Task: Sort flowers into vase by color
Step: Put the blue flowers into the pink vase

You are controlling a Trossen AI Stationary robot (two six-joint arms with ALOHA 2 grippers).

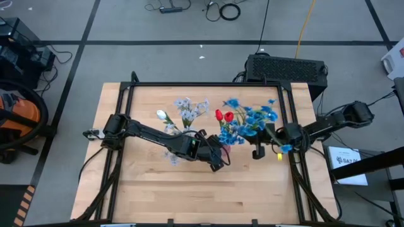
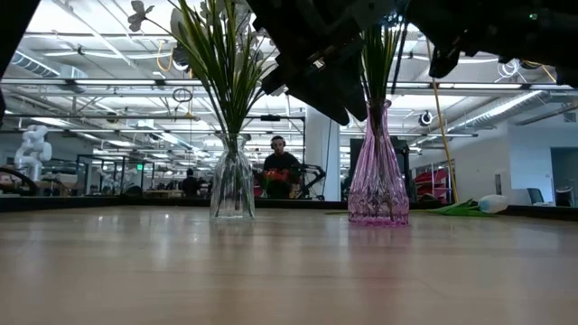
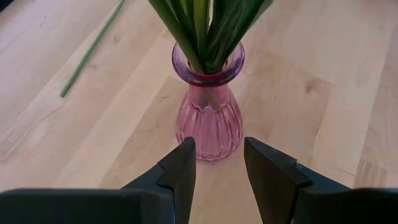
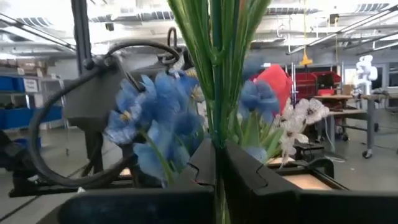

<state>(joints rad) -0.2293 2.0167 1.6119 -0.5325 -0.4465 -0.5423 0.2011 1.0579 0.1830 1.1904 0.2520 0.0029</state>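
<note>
L gripper has fingers apart, empty, just beside pink vase. R gripper is clamped on blue spray stem, at table's right, over pink vase w/ blue + red flowers. Clear vase left holds pale sprays.

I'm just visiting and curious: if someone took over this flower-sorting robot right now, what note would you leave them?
Left gripper: open, empty, facing the pink vase.
Right gripper: shut on a green stem among the blue flowers over that vase.
Done: pink vase holds blue flowers and a red tulip; clear vase holds lavender-white flowers and a white tulip.
Left: release the held stem; one loose stem lies on the table.
</note>
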